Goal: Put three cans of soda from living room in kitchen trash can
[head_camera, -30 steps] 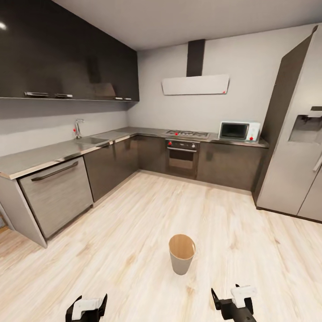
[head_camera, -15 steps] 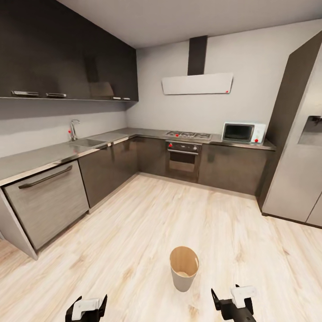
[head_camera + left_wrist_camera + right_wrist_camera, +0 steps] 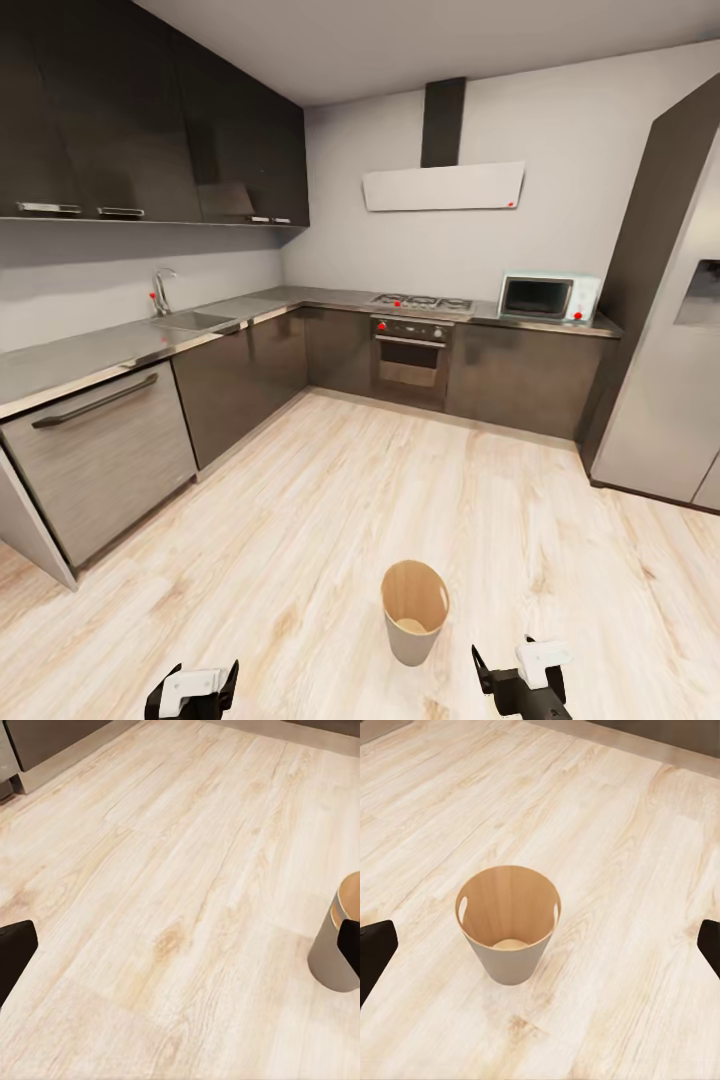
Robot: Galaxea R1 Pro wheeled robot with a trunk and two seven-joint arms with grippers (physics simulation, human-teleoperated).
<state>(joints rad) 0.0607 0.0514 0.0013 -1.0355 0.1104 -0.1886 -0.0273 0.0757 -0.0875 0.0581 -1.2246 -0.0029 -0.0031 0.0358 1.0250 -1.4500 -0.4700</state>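
I am standing in the kitchen with both tools, left tool (image 3: 193,690) and right tool (image 3: 520,676), spread apart and carrying nothing, the grey-tan tapered wastebasket (image 3: 414,611) just ahead between them, so I judge the cans need fetching next.

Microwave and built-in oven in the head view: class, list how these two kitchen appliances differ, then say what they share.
The white microwave sits on top of the grey counter; the dark built-in oven is set into the cabinets below it. The microwave stands near the steel fridge; the oven sits under the gas hob. Both have dark glass fronts and red-marked controls.
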